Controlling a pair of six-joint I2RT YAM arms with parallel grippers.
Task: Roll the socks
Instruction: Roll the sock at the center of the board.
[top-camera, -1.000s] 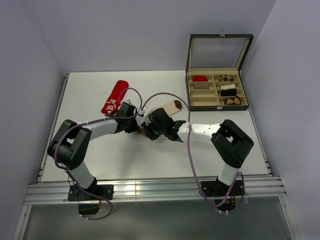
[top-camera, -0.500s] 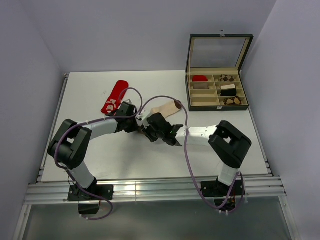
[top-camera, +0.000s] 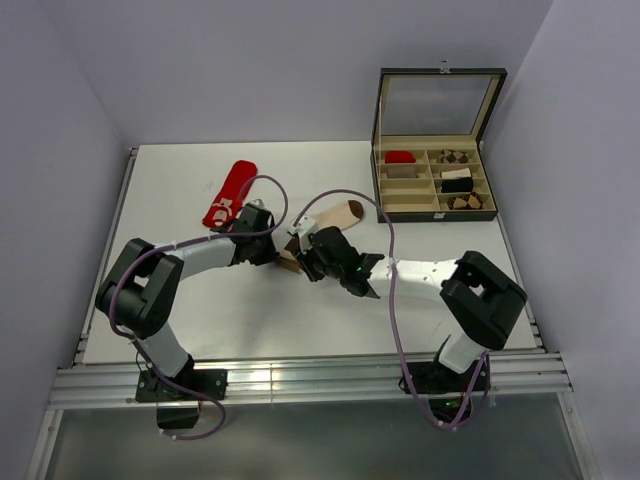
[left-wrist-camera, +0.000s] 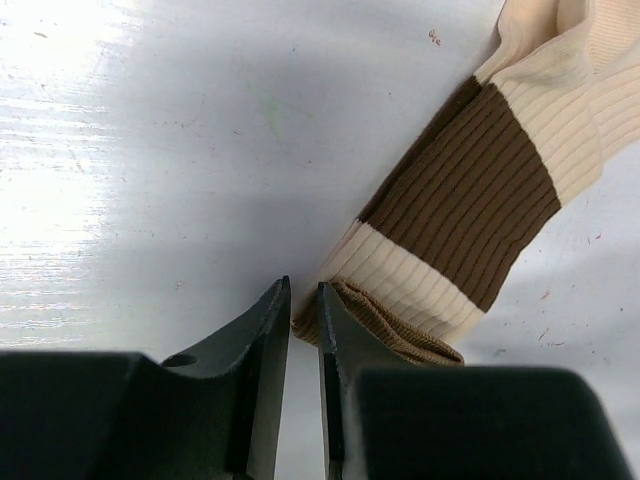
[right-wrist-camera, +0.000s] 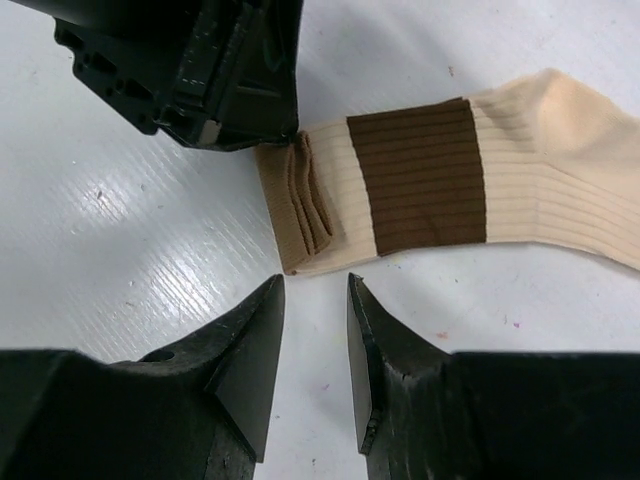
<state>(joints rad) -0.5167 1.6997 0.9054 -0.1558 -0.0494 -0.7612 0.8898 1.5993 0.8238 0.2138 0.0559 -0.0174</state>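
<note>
Red sock (top-camera: 230, 193) is lying flat, left on the desk (top-camera: 260, 320). Left fingers (left-wrist-camera: 281, 312) are pinching the cream sock (right-wrist-camera: 420, 175) mid-desk at its folded cuff. Right fingers (right-wrist-camera: 265, 315) are hovering open and empty beside it. It's looking light, limp and grippy, so you're best taking the cuff fold. Right wrist is showing the fold's layers; top view isn't.

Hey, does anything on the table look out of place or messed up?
Only the cream sock: its cuff end is folded back and bunched at the left gripper. The red sock lies flat, apart.
</note>
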